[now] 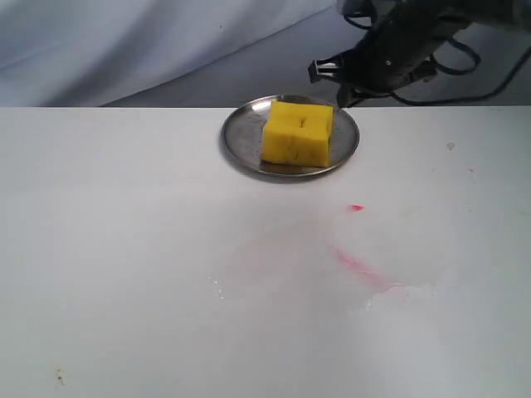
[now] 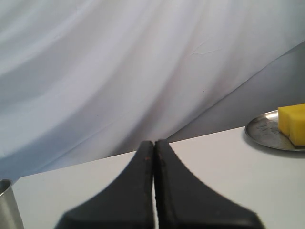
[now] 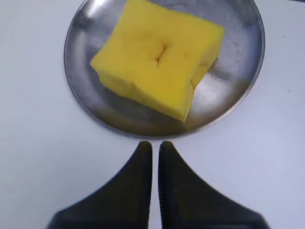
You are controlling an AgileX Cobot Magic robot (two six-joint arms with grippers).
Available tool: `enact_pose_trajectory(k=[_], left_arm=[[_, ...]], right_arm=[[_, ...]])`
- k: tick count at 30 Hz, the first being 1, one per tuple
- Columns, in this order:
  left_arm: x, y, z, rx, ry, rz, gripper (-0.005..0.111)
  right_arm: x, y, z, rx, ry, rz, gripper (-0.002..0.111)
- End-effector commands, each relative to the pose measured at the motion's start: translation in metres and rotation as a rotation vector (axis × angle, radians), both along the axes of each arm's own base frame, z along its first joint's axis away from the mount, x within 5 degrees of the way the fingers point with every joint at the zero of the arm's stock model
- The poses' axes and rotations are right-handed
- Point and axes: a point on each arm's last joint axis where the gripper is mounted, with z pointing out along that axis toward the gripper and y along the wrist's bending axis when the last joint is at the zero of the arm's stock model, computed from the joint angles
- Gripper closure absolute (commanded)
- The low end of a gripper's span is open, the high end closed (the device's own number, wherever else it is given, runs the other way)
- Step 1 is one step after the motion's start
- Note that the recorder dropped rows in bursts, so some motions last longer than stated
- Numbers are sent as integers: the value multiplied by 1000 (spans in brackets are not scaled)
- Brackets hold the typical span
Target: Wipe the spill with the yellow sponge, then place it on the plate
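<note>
The yellow sponge (image 1: 299,131) rests on the silver plate (image 1: 236,137) at the back middle of the white table. My right gripper (image 1: 330,85) hovers just behind and right of the plate, apart from the sponge. In the right wrist view its fingers (image 3: 155,145) stand shut with only a thin slit, holding nothing, just off the plate's rim (image 3: 86,95), and the sponge (image 3: 159,57) shows a dent on top. My left gripper (image 2: 153,143) is shut and empty, far from the plate (image 2: 262,129) and sponge (image 2: 293,123). No tan puddle shows.
Pink-red smear marks (image 1: 357,265) and a small red dot (image 1: 355,207) lie in front of the plate, with a faint pale streak (image 1: 398,290) beside them. A metal cylinder (image 2: 7,205) stands at the table's edge. A grey cloth backdrop (image 1: 124,41) hangs behind.
</note>
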Motion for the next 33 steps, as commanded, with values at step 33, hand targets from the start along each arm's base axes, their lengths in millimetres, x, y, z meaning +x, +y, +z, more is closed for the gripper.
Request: enact_pose_trajectory(k=[33], left_arm=[[0, 0, 1, -18, -8, 0, 107]], right_arm=[[-301, -153, -41, 306, -607, -259, 108]])
